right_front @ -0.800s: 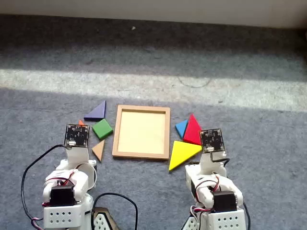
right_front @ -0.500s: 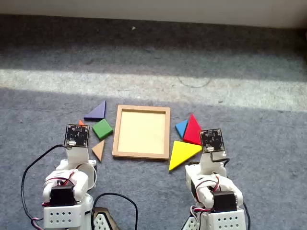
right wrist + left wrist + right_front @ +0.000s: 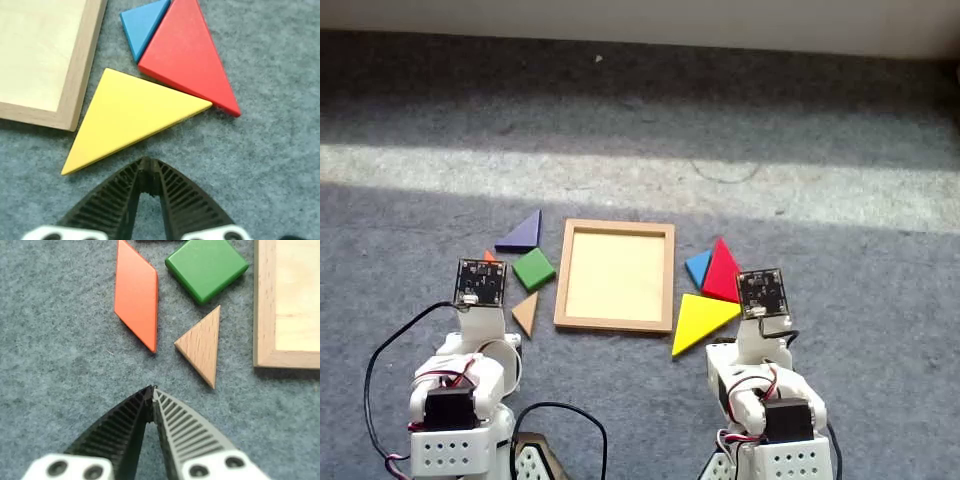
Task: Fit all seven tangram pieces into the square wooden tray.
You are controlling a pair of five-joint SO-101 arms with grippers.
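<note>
**Seven pieces outside the tray, both grippers shut**

A grey carpet [image 3: 650,150] covers the table, with a band of sunlight across it beyond the pieces.

The two arms sit side by side at the near edge. The left arm [image 3: 480,283] is on the side of the green and orange pieces. The right arm [image 3: 763,292] is on the side of the yellow and red ones. The left gripper [image 3: 152,389] has its ribbed fingers pressed together, with nothing between them. Its tips are over bare carpet, just short of the wood triangle. The right gripper [image 3: 146,161] is likewise pressed together and holds nothing. It is poised just short of the yellow triangle's long edge.

The tray [image 3: 615,226] lies flat between the arms, a little beyond them. All seven pieces lie on the carpet around it.

- The yellow triangle [image 3: 700,318] is just beside the tray's near right corner.
- The red triangle [image 3: 722,272] lies just beyond it (whether the two touch near the yellow's far corner is hard to tell).
- The purple triangle [image 3: 523,233] is the farthest piece on the left, off the tray's far left corner.
- The green square [image 3: 533,269] sits turned like a diamond beside the tray's left rim.
- The orange parallelogram [image 3: 136,292] lies next to the green, on the side away from the tray.
- The blue triangle [image 3: 698,266] lies against the red, between it and the tray's right rim.
- The wood triangle [image 3: 526,312] lies near the tray's near left corner, apart from the rim.
</note>
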